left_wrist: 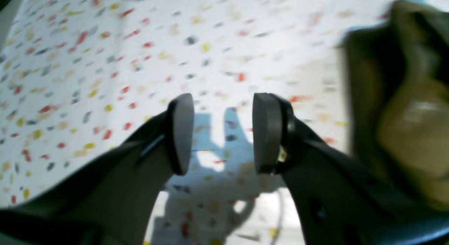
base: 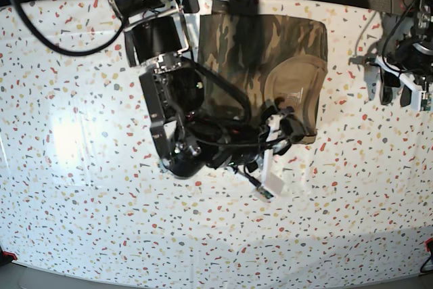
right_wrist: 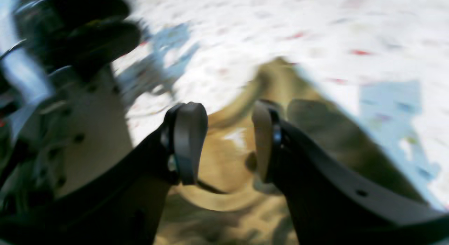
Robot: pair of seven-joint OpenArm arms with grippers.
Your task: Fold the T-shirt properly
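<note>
The camouflage T-shirt [base: 260,52] lies folded into a rough rectangle at the table's far middle, with its tan inner side and collar [base: 294,89] turned up at the near right corner. My right gripper [base: 292,126] is open high above that corner. In the right wrist view its jaws [right_wrist: 226,111] stand apart over the tan cloth [right_wrist: 224,160], empty. My left gripper [base: 396,89] hangs open over bare table to the right of the shirt. In the left wrist view [left_wrist: 223,108] it holds nothing, and the shirt [left_wrist: 403,115] shows blurred at the right edge.
The table [base: 88,133] is white with coloured speckles. The right arm's dark body [base: 179,120] and cables stretch across the middle, beside the shirt's left half. Black cables and gear [base: 40,5] sit along the far edge. The front edge [base: 203,272] runs along the bottom.
</note>
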